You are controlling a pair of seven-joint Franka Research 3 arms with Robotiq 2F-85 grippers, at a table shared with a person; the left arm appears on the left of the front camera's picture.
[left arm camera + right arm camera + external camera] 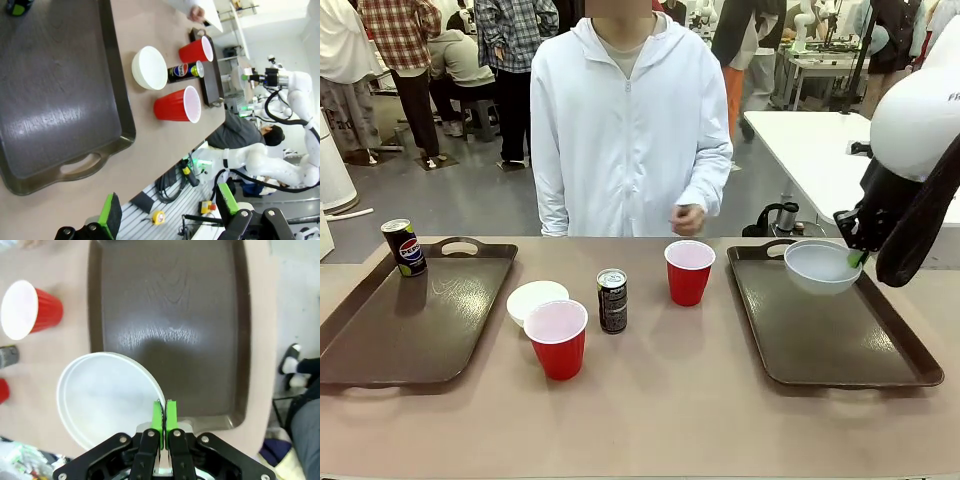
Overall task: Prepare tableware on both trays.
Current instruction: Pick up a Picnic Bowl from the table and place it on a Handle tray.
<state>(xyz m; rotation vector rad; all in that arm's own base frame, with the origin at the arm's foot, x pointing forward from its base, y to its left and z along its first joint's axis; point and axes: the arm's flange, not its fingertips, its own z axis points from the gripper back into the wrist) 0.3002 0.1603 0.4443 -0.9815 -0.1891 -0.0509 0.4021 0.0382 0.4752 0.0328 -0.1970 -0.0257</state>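
You are nearer the start of this job than the finish. Your right jaws are clamping shut on the rim of one whitish bowl (817,266), with the green pads (158,416) pinching its thin wall. The bowl is hanging over the far end of the right tray (840,350); I cannot tell whether its base is touching the tray floor. Your left jaws are standing wide open with nothing between their pads (111,215), and they are hovering just off one handle end of the left tray (60,100).

On that left tray one soda can (404,247) is standing upright in the far left corner, and I am judging it the one piece already placed. The rest is waiting on the bare tabletop (720,420) between the trays. The second bowl (534,298) is sitting there with a red cup (558,338) just beside it. The other can (612,300) is standing upright in the middle, and the second red cup (689,270) is standing nearer the right tray. So five pieces are remaining to be settled, counting the bowl in your grip.

The person's hand (688,219) is hovering behind the far cup, touching nothing that I can see. In the front view your right arm is covering the right tray's far right corner, and the left tray's outer edge is running out of frame. The middle can's label is readable as Pepsi in the left wrist view.
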